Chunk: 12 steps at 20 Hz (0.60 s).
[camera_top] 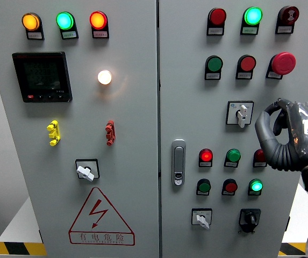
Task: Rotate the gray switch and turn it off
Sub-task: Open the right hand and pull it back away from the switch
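Note:
Three gray rotary switches sit on the panel. One [241, 114] is on the right door, its handle pointing down. Another [86, 171] is on the left door, and the third [201, 219] is low on the right door; both of these have handles tilted. My right hand [278, 122] comes in from the right edge and hovers just right of the upper right switch without touching it. Its black fingers [269, 141] are curled into a loop and hold nothing. It hides part of a red lamp [259, 157]. My left arm is out of view.
A black rotary switch [249, 218] sits at lower right and a red mushroom button [283, 63] above my hand. Lit and unlit lamps surround the switch. A door latch [179, 161], a meter display [42, 77] and a lit white lamp [105, 77] are also on the panel.

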{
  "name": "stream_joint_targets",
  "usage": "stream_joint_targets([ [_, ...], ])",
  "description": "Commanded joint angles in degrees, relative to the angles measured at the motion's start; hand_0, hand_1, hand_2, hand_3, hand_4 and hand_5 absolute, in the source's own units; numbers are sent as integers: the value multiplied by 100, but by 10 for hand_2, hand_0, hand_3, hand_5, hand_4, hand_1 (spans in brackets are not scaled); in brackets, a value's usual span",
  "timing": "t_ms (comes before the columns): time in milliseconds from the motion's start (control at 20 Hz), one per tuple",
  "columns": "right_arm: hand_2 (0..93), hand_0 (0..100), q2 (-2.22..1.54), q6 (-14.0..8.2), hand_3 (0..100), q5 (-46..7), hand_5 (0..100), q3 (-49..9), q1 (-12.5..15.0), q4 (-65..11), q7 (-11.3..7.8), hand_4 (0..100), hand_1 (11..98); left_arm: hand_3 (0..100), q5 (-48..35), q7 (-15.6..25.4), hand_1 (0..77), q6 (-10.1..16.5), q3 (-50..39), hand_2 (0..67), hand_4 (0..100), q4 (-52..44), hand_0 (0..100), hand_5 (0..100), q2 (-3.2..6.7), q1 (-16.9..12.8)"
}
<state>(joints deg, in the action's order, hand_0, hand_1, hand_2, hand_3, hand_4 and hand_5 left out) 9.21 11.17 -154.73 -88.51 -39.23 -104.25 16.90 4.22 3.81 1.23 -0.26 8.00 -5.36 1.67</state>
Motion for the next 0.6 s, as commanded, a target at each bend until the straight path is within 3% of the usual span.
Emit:
stream_joint_targets([
  [0, 483, 787, -7, -28, 680, 4, 797, -43, 257, -341, -178, 545, 287, 183, 0, 6, 0, 0, 0, 131, 96, 0, 0, 118, 0, 0],
  [200, 404, 763, -7, -115, 554, 4, 731, -61, 644, -816, -459, 436, 306, 183, 0, 6, 0, 0, 0, 131, 95, 0, 0, 118, 0, 0],
  [350, 281, 739, -7, -264, 372, 4, 490, -70, 846, -992, -757, 246, 331, 183, 0, 6, 0, 0, 0, 131, 95, 0, 0, 118, 0, 0],
  [450, 265, 729, -7, -370, 354, 4, 451, -70, 978, -1080, -793, 225, 342, 183, 0, 6, 0, 0, 0, 131, 95, 0, 0, 118, 0, 0],
  [550, 245, 717, -7, -379, 290, 4, 377, -79, 1075, -1185, -959, 163, 354, 183, 0, -3, 0, 0, 0, 131, 95, 0, 0, 118, 0, 0],
])
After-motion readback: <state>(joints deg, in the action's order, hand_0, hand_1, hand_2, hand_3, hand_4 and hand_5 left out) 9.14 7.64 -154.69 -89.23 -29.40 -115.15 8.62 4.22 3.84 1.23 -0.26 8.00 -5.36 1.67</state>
